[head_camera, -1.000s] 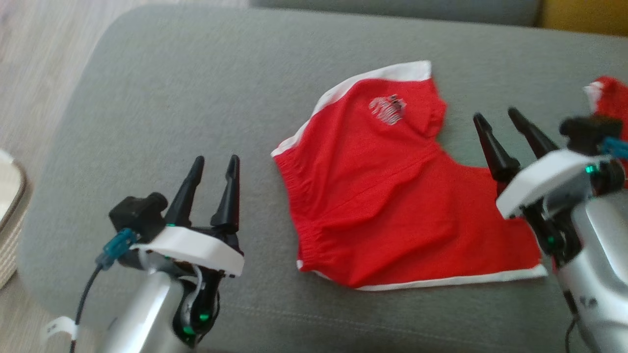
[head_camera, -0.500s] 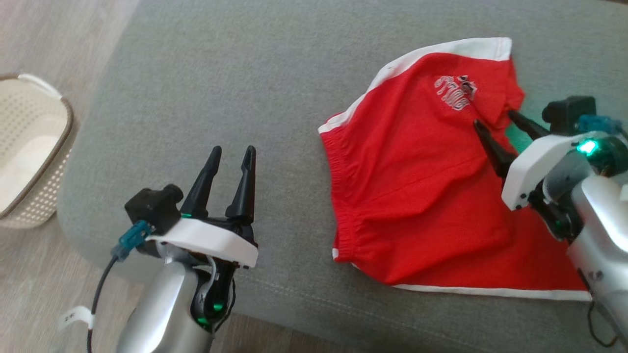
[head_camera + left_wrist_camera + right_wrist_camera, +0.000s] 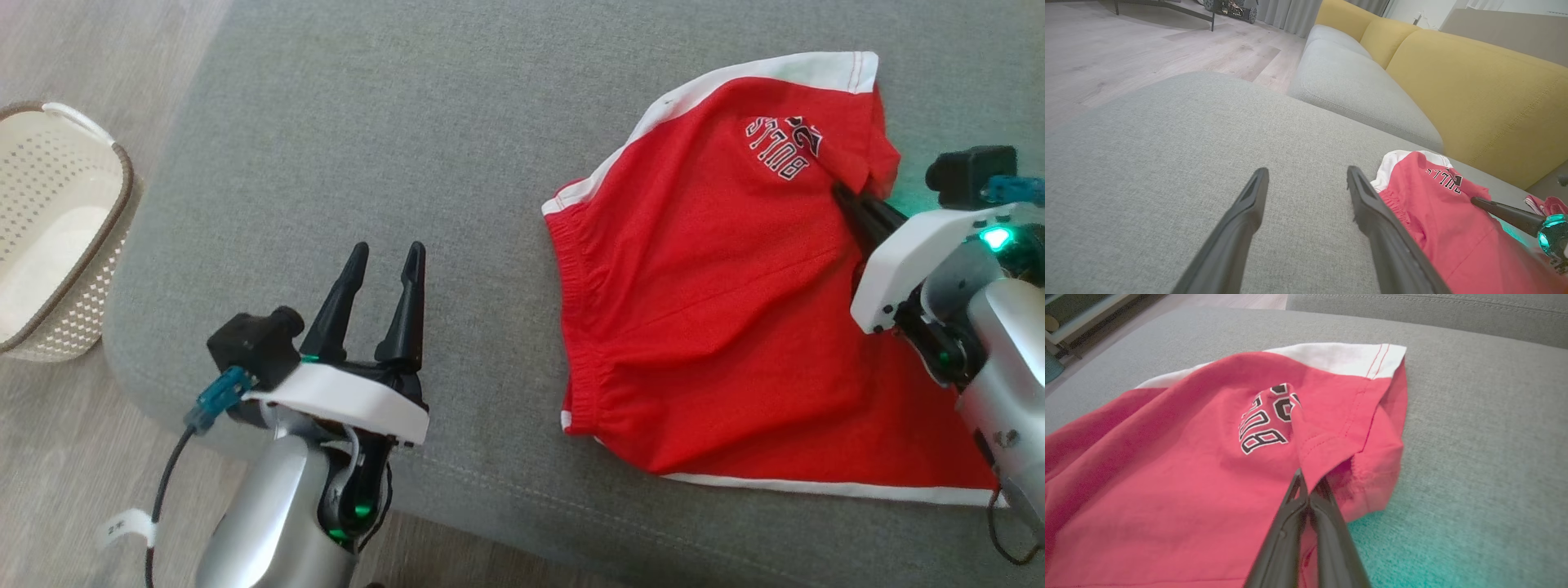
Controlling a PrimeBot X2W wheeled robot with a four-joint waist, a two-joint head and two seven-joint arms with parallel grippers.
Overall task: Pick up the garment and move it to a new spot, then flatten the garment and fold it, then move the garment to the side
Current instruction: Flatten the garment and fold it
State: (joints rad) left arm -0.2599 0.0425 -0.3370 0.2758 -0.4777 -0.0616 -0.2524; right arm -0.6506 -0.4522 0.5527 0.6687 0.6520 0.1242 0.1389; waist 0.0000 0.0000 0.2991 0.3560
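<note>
On the grey cushion (image 3: 367, 147), the red shorts (image 3: 702, 310) lie to the right, waistband facing left, legs pointing right. I have the right gripper (image 3: 1306, 488) clamped on the far leg's hem; the left gripper (image 3: 384, 255), fingers apart, hangs well left.
</note>
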